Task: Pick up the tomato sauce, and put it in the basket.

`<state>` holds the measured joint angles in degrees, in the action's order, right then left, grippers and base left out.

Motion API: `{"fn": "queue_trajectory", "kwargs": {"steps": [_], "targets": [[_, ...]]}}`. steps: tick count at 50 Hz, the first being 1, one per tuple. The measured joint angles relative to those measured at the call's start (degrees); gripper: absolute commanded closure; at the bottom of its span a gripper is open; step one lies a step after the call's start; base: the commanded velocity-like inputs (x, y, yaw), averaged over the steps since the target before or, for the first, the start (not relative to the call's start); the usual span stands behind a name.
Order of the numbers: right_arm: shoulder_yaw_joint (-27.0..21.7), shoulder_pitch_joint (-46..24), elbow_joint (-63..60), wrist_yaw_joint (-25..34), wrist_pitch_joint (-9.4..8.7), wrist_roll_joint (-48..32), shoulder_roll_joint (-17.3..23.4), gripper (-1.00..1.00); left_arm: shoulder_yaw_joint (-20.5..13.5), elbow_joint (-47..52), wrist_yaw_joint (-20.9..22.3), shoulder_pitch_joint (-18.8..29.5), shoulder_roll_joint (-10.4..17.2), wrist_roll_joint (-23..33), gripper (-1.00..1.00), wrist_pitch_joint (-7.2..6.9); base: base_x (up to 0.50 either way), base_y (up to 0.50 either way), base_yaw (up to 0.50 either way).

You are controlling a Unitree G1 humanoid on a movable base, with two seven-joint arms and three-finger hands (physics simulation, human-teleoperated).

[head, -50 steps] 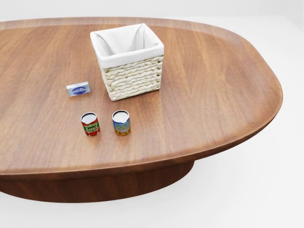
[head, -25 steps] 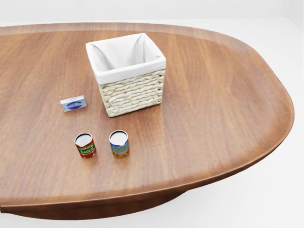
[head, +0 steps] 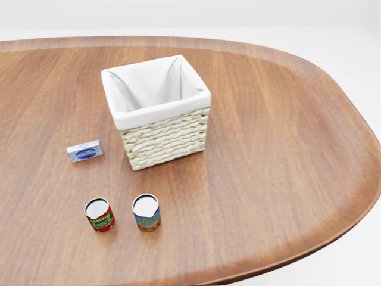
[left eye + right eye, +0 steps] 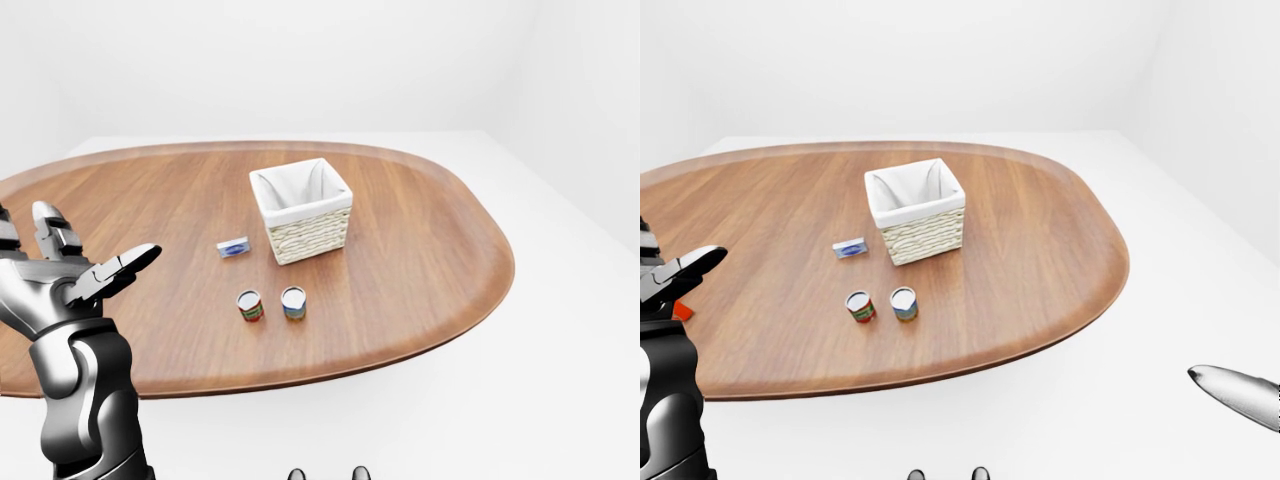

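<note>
filling most of each view, oval wooden table [image 3: 286,149] on white floor, white walls behind. lined wicker basket [image 3: 158,110] near table middle, well beyond left hand [image 4: 60,285] fingers [image 4: 125,265], which spread apart, holding nothing, over table's left edge. right hand [image 4: 1235,392]: only silver tip shows at right-eye view's right edge, off table; finger state cannot tell. tomato sauce [image 3: 99,215] upright, right of left fingertips, well apart. blue-labelled can [image 3: 146,212] just beside it. small blue box [image 3: 85,151] lies between cans and basket, leftward.

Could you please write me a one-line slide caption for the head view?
Two cans and a small box beside an empty lined wicker basket on the wooden table.
</note>
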<state>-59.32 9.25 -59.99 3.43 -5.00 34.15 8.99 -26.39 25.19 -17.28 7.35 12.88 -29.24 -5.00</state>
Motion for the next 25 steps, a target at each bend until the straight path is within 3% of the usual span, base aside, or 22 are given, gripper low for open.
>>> {"fn": "queue_trajectory", "kwargs": {"steps": [25], "targets": [[0.51,0.36,0.0,0.3,0.0,-0.52,-0.57,-1.0,0.06,-0.38,0.26,-0.13,-0.11,0.15,-1.0,0.0,0.28,0.0,0.0]]}}
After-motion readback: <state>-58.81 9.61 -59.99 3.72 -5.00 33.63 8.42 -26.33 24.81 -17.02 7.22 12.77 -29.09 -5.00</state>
